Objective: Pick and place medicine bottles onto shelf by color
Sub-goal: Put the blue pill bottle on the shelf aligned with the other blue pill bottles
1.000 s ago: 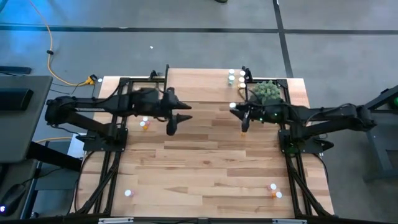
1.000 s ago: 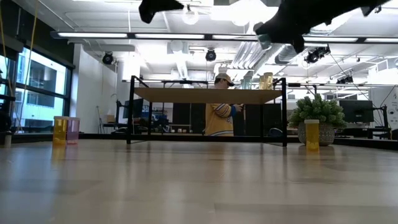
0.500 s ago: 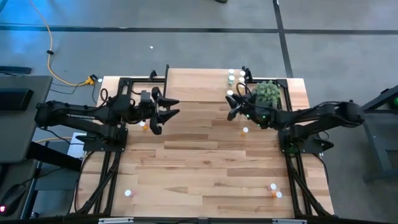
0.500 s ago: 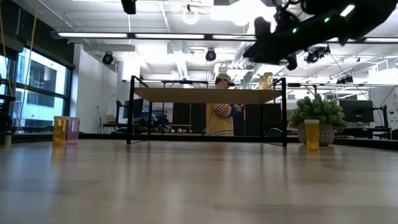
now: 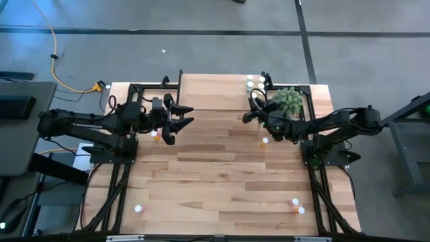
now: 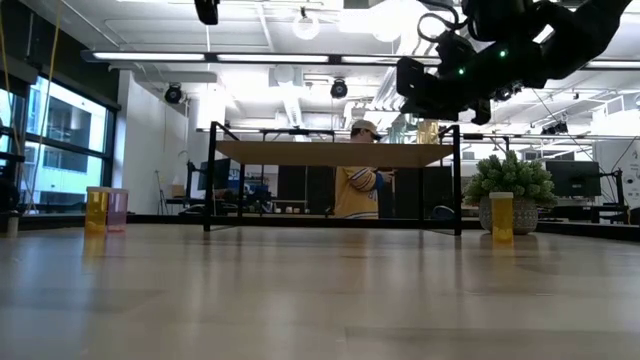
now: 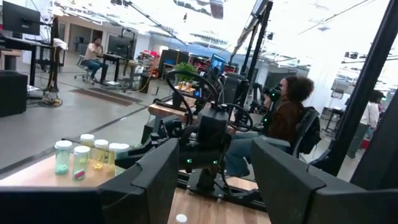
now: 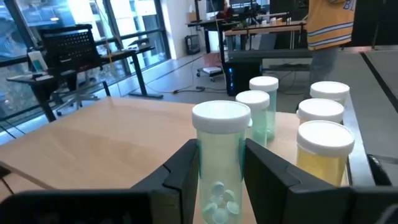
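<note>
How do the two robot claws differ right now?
The right gripper is closed on a pale green bottle above the shelf, while the left gripper holds nothing, its fingers apart. In the high view the right gripper sits by the plant; the left gripper hangs over the table's left side. Both are dark and two-fingered.

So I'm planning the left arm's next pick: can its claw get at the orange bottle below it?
Not from here: the left claw is open, empty, but high above the table and pointing level, with the orange bottle far below it.
</note>
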`<state>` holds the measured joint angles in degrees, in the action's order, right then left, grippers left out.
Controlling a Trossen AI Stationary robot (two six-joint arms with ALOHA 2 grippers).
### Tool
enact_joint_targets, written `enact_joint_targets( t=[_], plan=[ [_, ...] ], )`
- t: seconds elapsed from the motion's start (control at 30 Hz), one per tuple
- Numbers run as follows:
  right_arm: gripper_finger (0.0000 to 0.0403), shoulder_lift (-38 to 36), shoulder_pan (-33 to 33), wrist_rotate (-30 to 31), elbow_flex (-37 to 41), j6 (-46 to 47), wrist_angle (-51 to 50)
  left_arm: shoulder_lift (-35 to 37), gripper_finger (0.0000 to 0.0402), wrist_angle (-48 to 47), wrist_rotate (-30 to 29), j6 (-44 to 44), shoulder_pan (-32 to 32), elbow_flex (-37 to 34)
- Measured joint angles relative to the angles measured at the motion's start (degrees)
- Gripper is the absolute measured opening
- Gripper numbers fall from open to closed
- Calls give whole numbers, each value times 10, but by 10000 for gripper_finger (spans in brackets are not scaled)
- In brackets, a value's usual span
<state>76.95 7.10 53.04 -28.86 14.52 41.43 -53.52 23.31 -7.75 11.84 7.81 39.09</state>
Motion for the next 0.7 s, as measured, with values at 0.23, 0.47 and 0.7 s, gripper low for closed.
enact_joint_targets(
  t=[0.23,0.47,0.7],
  plan=[
    [103,0,32,-43,0,8,3,0,188,0,0,0,0,0],
    [103,0,45,-76,0,17,-1,0,188,0,0,0,0,0],
    [103,0,26,-52,-75,1,-118,0,188,0,0,0,0,0]
  ],
)
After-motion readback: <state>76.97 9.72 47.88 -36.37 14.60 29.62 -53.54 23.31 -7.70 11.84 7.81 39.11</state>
